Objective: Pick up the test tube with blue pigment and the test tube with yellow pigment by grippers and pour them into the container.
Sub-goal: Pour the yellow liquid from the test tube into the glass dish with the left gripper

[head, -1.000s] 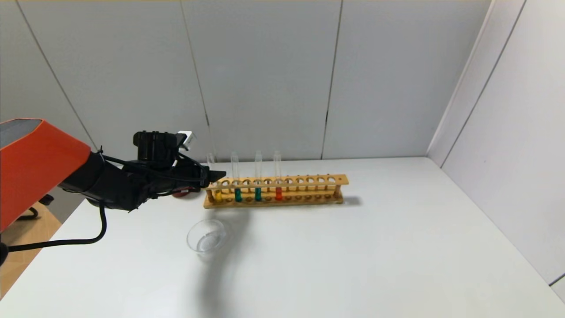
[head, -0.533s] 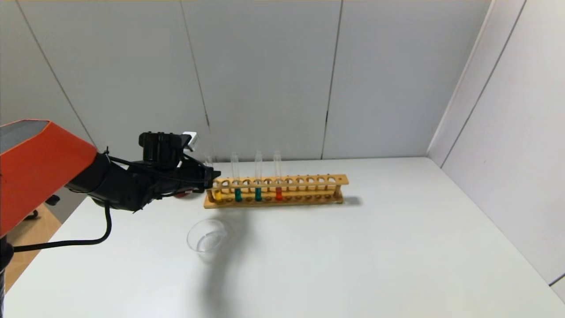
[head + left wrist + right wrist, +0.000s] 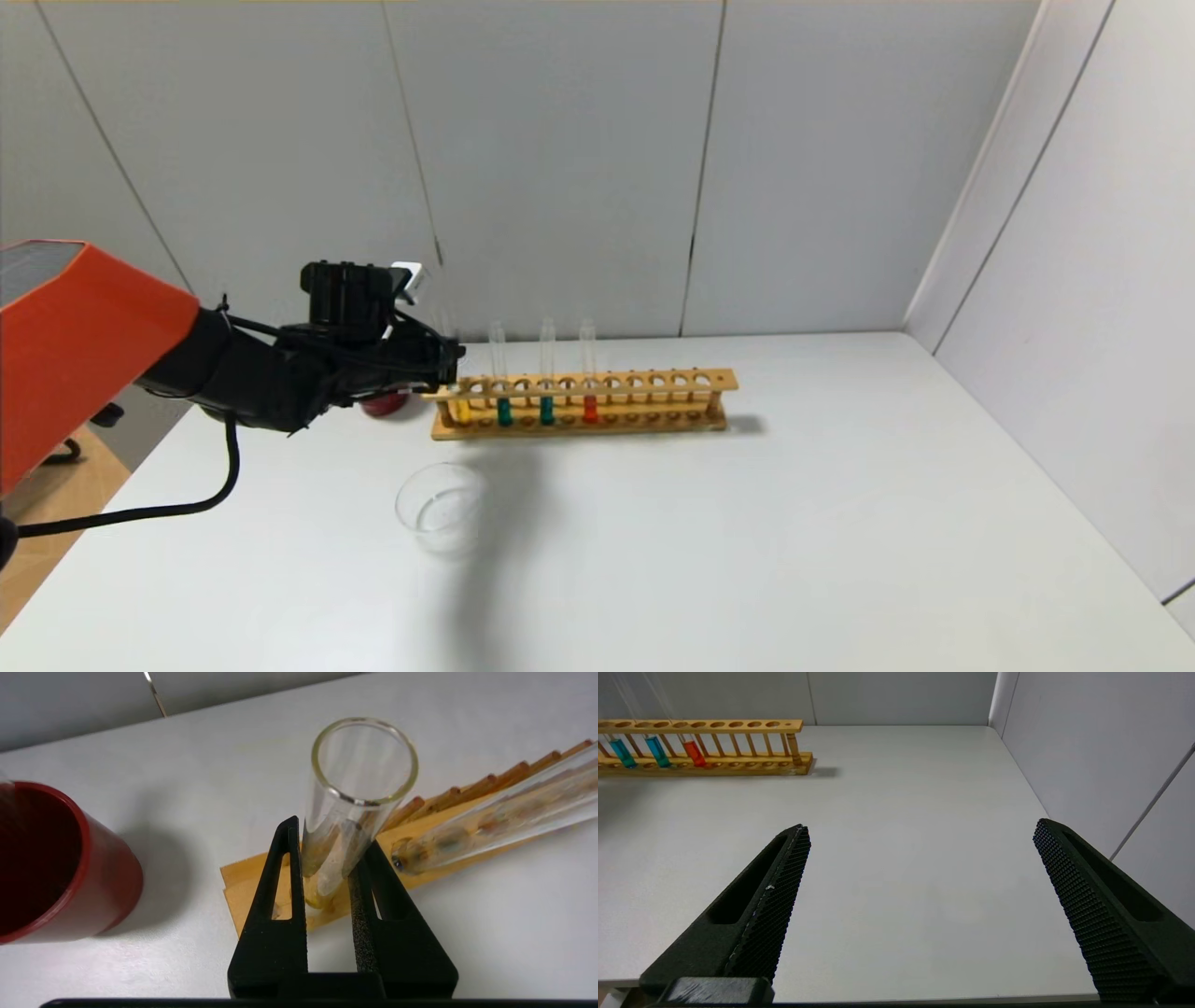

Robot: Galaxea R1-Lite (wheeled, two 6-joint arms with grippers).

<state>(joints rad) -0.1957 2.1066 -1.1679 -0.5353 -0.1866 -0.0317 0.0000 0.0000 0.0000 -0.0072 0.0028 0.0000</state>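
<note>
The test tube with yellow pigment (image 3: 461, 409) stands in the leftmost hole of the wooden rack (image 3: 653, 381). My left gripper (image 3: 453, 362) is shut on its clear upper part (image 3: 355, 779), one black finger on each side, with my left gripper (image 3: 329, 835) above the rack's end. Two tubes of blue-teal liquid (image 3: 504, 411) (image 3: 546, 409) stand beside it, also visible from the right wrist (image 3: 621, 752) (image 3: 656, 750). The container (image 3: 415, 478), a low clear glass dish, sits on the table in front of the rack's left end. My right gripper (image 3: 920, 826) hangs open over bare table.
A tube of orange-red liquid (image 3: 589, 408) stands fourth in the rack. A dark red cup (image 3: 56, 858) stands just left of the rack, behind my left gripper. Grey walls close the back and right side. The white table (image 3: 794, 541) stretches to the right.
My left gripper's jaws closed from open onto the yellow tube. The hand rose slightly at the rack's left end.
</note>
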